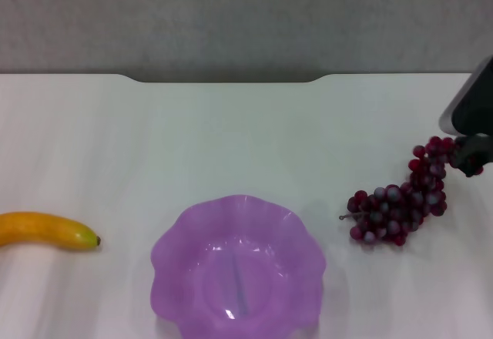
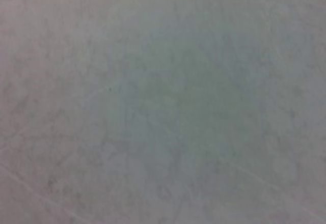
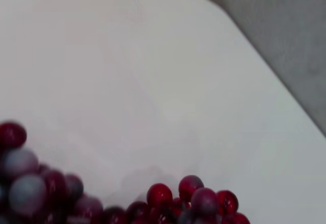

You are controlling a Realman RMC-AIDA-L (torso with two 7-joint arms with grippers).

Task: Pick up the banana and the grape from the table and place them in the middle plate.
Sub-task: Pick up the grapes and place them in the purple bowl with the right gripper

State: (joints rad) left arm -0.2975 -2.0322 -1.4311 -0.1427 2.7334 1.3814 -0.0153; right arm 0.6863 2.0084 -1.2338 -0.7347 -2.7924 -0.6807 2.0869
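The right end effector sits at the far end of the grape, its dark tip touching the bunch; I cannot tell its opening, being cut off at the edge. Beyond the grape, on the tabletop, lies the middle plate, then the banana, partly cropped. Left arm unseen.

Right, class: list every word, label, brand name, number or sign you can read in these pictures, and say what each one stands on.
None: no readable text in any view.
banana: plain skin, no sticker.
grapes: no tag.
purple plate: no print or mark.
white table: bare, no writing.
right tool, at the far end of the grapes: dark casing, no lettering seen.
The left wrist view shows only a plain grey surface.
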